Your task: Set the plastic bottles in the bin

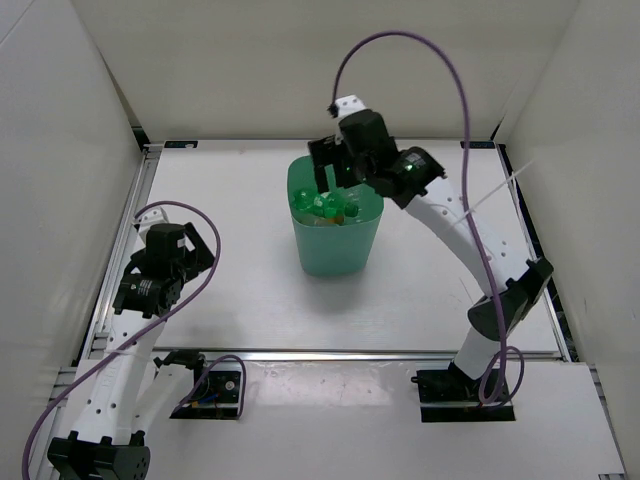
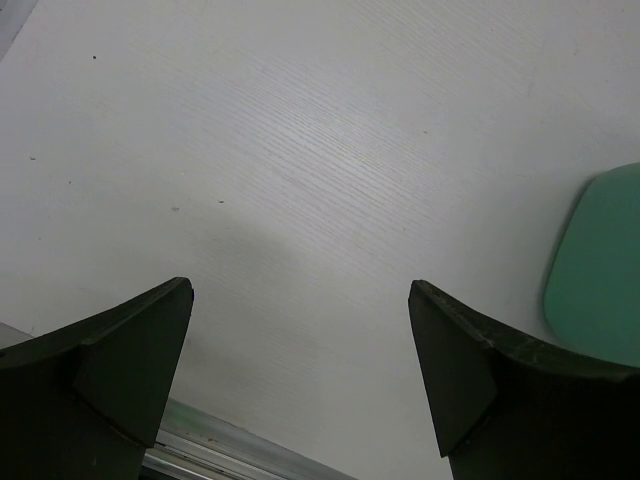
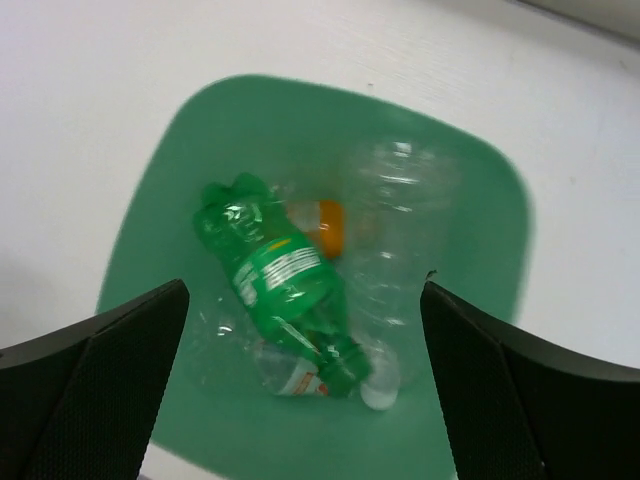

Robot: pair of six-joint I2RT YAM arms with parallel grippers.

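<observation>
The mint-green bin [image 1: 335, 250] stands mid-table; its edge shows in the left wrist view [image 2: 600, 270]. In the right wrist view the bin [image 3: 180, 160] holds a green soda bottle [image 3: 280, 280] lying on top, a short orange bottle [image 3: 325, 225], a clear bottle [image 3: 395, 230] and a clear bottle with a white cap [image 3: 375, 392] under them. My right gripper [image 3: 305, 300] is open and empty, hovering over the bin's mouth, as the top view [image 1: 332, 160] shows. My left gripper [image 2: 300, 300] [image 1: 185, 245] is open and empty above bare table, left of the bin.
White walls enclose the table on three sides. A metal rail [image 1: 360, 354] runs along the near edge, and another [image 1: 125, 250] along the left. The right arm's purple cable [image 1: 455, 90] loops high above the bin.
</observation>
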